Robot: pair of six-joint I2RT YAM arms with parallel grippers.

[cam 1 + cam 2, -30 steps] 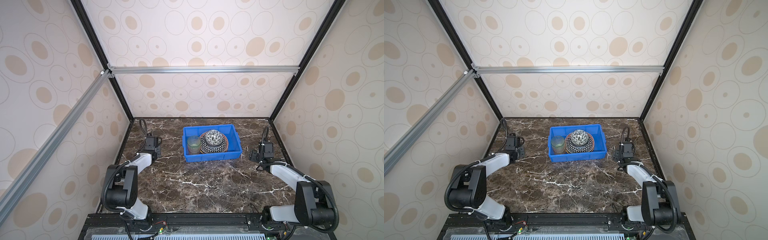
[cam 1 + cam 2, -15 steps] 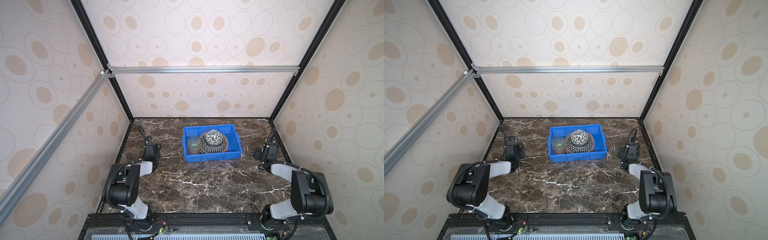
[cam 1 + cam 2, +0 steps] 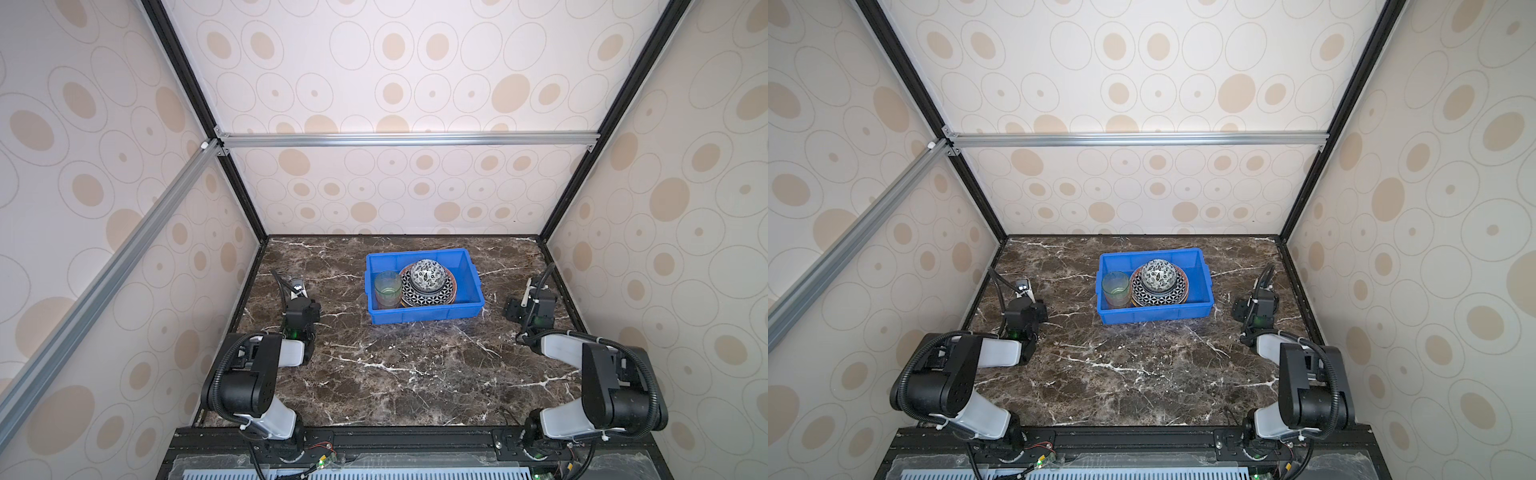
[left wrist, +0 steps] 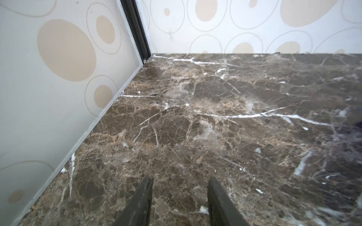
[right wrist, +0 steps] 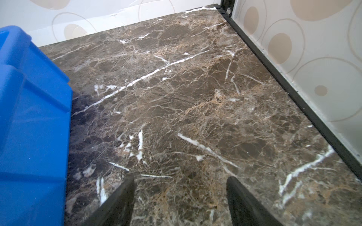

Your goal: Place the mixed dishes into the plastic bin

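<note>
Both arms have stayed at their own sides since a second ago; the bin and its load haven't stirred. In it a black-white bowl sits on stacked plates, with a green cup beside them. The bin lies between the two hands, apart from both. Left hand and right hand are both spread, holding nothing. No dish shows on the worktop, so the job looks done.

The bin was smooth, glossy plastic; the table showed a polished, marble-veined surface; the cup was translucent, perhaps plastic.
</note>
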